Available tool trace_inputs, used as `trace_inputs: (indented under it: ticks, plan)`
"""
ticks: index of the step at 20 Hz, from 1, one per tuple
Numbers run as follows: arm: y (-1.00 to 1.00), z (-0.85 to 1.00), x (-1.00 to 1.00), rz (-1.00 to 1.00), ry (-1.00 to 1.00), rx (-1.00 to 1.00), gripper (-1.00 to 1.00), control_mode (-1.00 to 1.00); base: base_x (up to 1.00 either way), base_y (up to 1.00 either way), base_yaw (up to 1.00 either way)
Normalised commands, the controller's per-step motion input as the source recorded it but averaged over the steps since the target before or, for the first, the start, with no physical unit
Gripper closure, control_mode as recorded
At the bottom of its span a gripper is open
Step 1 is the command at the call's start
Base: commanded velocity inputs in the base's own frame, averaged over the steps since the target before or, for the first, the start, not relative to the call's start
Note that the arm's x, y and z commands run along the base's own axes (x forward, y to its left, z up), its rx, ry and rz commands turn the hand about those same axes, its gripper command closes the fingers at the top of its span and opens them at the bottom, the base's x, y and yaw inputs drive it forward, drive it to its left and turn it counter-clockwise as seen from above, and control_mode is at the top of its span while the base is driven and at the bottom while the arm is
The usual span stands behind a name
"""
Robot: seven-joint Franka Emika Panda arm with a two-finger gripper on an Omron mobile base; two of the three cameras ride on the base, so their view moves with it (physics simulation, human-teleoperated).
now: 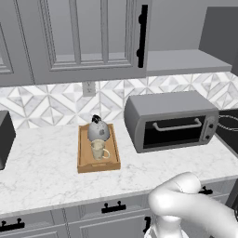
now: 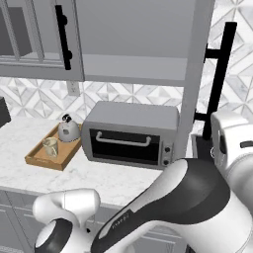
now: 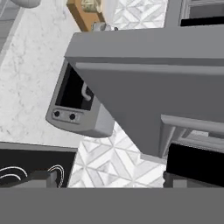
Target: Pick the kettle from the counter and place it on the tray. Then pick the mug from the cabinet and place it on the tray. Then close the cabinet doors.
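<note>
On wooden tray [image 1: 83, 158]: speckled domed kettle [image 1: 98, 131], cream mug [image 1: 98, 149].

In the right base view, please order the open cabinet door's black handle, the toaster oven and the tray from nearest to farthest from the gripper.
1. black handle, far right.
2. toaster oven, centre counter.
3. tray, far left.
</note>
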Motion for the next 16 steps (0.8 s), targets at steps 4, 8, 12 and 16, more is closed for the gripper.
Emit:
trace_inputs:
  ticks: [4, 8, 12, 16]
  plan:
    - [0.61, -0.03, 0.85, 0.14, 0.0, 0.0, -1.0, -1.0, 0.0, 0.0, 0.0]
    - [0.7, -0.03, 0.86, 0.07, -0.08, 0.0, -1.0, -1.0, 0.0, 0.0, 0.0]
    - [0.68, 0.0, 0.92, 0.02, -0.15, 0.0, -1.0, -1.0, 0.0, 0.0, 0.0]
    - [0.79, -0.03, 0.86, 0.0, -0.14, 0.0, -1.0, -1.0, 0.0, 0.0, 0.0]
